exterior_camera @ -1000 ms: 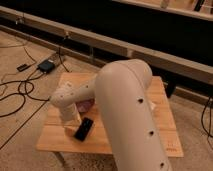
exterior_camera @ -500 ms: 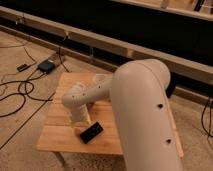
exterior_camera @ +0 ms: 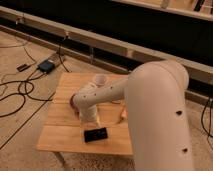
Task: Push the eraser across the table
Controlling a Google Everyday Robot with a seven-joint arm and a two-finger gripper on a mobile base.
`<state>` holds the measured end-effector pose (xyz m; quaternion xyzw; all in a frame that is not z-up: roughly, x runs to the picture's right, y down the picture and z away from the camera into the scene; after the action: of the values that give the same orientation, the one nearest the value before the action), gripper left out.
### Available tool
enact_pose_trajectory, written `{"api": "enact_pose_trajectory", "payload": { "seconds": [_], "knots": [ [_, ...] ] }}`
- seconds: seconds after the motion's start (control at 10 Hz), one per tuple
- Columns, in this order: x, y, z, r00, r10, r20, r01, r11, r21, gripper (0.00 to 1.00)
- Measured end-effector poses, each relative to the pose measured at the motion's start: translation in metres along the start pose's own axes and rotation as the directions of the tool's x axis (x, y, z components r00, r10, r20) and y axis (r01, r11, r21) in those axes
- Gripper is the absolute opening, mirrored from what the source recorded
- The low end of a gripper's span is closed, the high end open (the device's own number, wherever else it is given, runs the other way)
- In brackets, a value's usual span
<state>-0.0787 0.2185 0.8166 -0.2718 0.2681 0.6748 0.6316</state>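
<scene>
Eraser (exterior_camera: 95, 134) has slid nearer the table's (exterior_camera: 60, 142) front edge, hand (exterior_camera: 91, 121) just behind it, grip untellable.

speckled grey floor (exterior_camera: 20, 135) with black cables (exterior_camera: 12, 95) looping toward a small black box (exterior_camera: 46, 66). behind, a long pale rail (exterior_camera: 100, 44) runs along a dark wall (exterior_camera: 125, 22). the hand (exterior_camera: 91, 121) hangs low over the table (exterior_camera: 57, 140).
</scene>
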Motion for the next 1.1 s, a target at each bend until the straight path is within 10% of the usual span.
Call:
{"api": "enact_pose_trajectory", "payload": {
  "seconds": [0.6,1.1],
  "knots": [
    [0.027,0.001,-0.041,0.992,-0.121,0.027,0.12,0.992,0.039,0.65],
    [0.06,0.011,-0.042,0.961,-0.277,-0.005,0.275,0.951,0.143,0.65]
  ]
}}
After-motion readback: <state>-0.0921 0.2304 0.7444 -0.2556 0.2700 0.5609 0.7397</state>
